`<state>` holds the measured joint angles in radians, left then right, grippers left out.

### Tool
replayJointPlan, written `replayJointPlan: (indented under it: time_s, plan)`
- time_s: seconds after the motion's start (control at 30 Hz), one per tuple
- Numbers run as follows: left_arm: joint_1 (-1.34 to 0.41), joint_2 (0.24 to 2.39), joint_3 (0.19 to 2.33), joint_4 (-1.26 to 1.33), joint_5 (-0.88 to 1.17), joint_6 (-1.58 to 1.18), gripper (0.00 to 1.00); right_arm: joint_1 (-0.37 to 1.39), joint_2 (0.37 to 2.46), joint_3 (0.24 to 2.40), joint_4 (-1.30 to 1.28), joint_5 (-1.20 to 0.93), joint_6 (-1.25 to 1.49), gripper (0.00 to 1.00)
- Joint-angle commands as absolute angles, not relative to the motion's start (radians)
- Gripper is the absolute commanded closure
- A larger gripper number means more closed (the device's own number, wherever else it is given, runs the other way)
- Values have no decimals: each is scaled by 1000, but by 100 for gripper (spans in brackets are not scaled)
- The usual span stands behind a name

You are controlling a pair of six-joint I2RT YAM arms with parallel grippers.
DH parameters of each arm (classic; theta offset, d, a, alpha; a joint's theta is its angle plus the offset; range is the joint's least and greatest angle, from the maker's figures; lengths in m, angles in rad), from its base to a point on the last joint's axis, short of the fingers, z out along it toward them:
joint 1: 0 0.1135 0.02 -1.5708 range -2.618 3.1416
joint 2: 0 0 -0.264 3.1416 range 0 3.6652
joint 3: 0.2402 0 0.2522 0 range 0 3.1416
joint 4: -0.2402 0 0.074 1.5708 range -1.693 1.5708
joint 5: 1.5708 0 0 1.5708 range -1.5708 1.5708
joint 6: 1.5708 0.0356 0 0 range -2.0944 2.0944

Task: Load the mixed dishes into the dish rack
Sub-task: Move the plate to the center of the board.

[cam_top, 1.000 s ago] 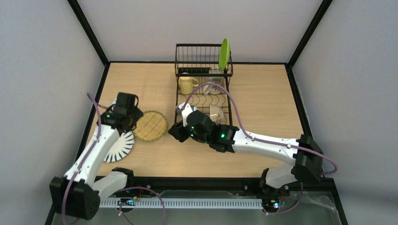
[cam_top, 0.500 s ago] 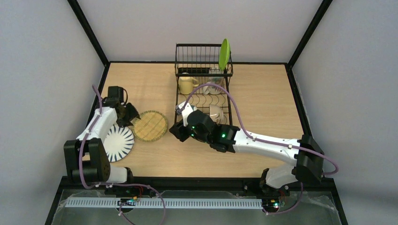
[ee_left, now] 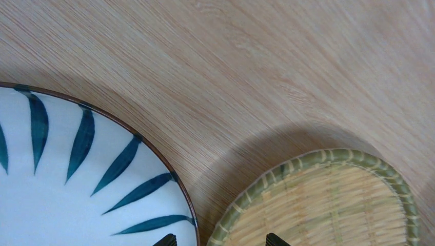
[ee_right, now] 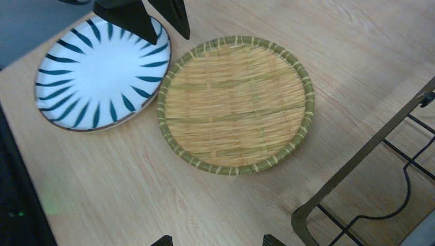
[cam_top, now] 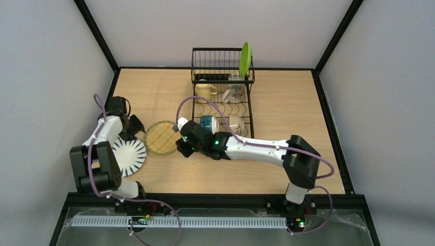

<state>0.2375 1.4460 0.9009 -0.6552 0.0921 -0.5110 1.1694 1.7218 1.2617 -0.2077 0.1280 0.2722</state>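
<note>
Left gripper (cam_top: 134,126) and right gripper (cam_top: 182,147), jaws apart and empty, flanked the tan woven plate (cam_top: 161,137), flat on the worktop (cam_top: 287,113) beside the striped plate (cam_top: 131,156) (left of the dish rack (cam_top: 211,77)).

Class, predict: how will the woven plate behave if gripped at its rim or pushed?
The woven-look plate lies flat on the table, so its low rim probably offers little to grasp. Its ridged weave likely resists slipping. Pushed, it should slide, not tip.
</note>
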Motion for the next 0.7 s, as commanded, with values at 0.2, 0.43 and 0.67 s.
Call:
replayJointPlan:
  time_s: [0.2, 0.43, 0.67]
  plan:
    - [251, 1582, 954, -587, 103, -516, 1, 1173, 1877, 1387, -321, 171, 203, 2]
    - [252, 1655, 1019, -568, 134, -520, 1, 1173, 1945, 1427, -353, 166, 172, 2]
    - [251, 1683, 1057, -562, 163, -526, 1, 1173, 2024, 1495, -398, 163, 153, 2]
